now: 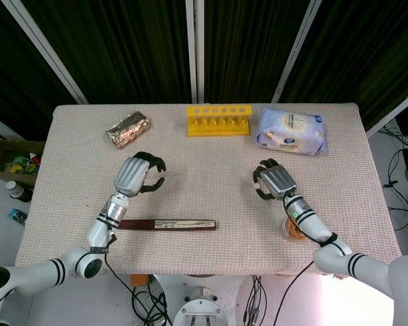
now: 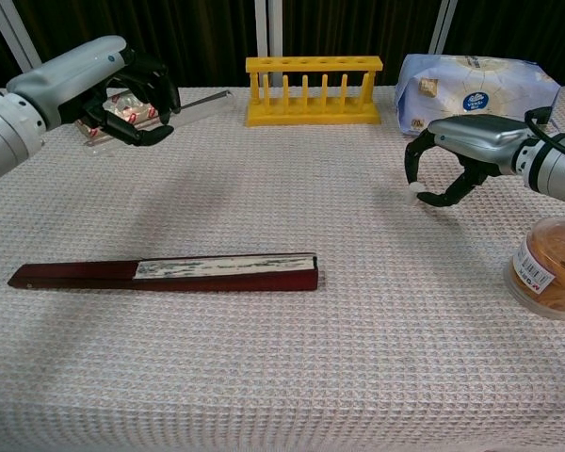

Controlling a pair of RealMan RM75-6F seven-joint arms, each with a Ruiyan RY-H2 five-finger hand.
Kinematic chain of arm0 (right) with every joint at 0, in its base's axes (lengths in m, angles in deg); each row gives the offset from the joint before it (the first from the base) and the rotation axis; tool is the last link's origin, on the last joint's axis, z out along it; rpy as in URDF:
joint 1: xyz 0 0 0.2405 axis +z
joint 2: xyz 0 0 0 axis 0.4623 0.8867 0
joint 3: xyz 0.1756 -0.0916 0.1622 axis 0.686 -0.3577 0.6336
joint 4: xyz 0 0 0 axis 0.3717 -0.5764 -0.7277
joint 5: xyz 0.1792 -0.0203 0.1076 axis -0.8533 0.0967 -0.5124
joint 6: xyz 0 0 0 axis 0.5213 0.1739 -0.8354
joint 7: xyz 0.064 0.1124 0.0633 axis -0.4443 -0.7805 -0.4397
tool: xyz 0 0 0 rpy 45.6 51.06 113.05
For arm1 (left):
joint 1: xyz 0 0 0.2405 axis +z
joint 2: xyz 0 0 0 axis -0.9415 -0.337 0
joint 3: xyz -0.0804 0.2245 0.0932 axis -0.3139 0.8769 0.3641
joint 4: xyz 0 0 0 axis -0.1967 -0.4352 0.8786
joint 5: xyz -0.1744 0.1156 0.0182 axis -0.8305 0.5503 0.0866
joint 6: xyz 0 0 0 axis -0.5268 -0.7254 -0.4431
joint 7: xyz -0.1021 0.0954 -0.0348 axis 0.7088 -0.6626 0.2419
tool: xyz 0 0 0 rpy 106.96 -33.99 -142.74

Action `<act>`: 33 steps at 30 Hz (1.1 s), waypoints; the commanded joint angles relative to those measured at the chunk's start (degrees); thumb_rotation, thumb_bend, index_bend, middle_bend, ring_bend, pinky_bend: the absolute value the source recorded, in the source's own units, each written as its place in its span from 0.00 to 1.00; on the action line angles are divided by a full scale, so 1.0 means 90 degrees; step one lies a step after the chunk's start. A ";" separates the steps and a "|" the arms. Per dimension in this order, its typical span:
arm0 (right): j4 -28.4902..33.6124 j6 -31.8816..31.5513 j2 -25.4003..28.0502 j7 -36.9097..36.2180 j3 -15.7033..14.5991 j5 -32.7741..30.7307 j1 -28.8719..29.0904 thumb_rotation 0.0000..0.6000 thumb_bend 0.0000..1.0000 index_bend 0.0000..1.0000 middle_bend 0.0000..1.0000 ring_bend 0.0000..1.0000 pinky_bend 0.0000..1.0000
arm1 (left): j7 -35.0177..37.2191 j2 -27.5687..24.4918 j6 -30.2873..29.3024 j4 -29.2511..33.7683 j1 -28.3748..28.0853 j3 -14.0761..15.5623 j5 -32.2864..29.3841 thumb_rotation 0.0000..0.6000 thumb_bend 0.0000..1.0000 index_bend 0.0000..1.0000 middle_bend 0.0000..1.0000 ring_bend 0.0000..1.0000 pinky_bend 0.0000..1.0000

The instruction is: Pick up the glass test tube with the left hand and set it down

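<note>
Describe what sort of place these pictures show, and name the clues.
Probably a robot test lab: a cloth-covered table before dark curtains, loose cables on the floor, and mixed practice props like a yellow test tube rack.

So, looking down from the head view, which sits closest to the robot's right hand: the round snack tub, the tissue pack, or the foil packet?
From the right hand:
1. Round snack tub, just beside its wrist.
2. Tissue pack, at the table's far edge.
3. Foil packet, far across on the left.

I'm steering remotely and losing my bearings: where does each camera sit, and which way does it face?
Head view: high above, looking down on the table; both arms show, left hand and right hand.
Chest view: low at the table's near edge, facing the yellow test tube rack; both hands enter from the sides.
Shared: the rack, the closed folding fan, both hands.
</note>
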 commanded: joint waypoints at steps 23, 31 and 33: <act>0.3167 -0.0876 0.1953 -0.0959 0.1192 0.0210 0.0334 1.00 0.48 0.65 0.44 0.19 0.21 | 0.1517 0.1138 -0.0468 -0.0902 -0.0313 -0.0188 0.0549 1.00 0.38 0.60 0.54 0.38 0.30; 0.3322 -0.0815 0.1917 -0.0882 0.1163 0.0218 0.0490 1.00 0.48 0.66 0.44 0.19 0.21 | 0.1687 0.1375 -0.0542 -0.0978 -0.0435 -0.0274 0.0597 1.00 0.38 0.60 0.54 0.38 0.30; 0.3369 -0.0829 0.1953 -0.0910 0.1144 0.0229 0.0482 1.00 0.48 0.65 0.44 0.19 0.21 | 0.1736 0.1391 -0.0559 -0.0983 -0.0441 -0.0291 0.0594 1.00 0.38 0.60 0.54 0.38 0.30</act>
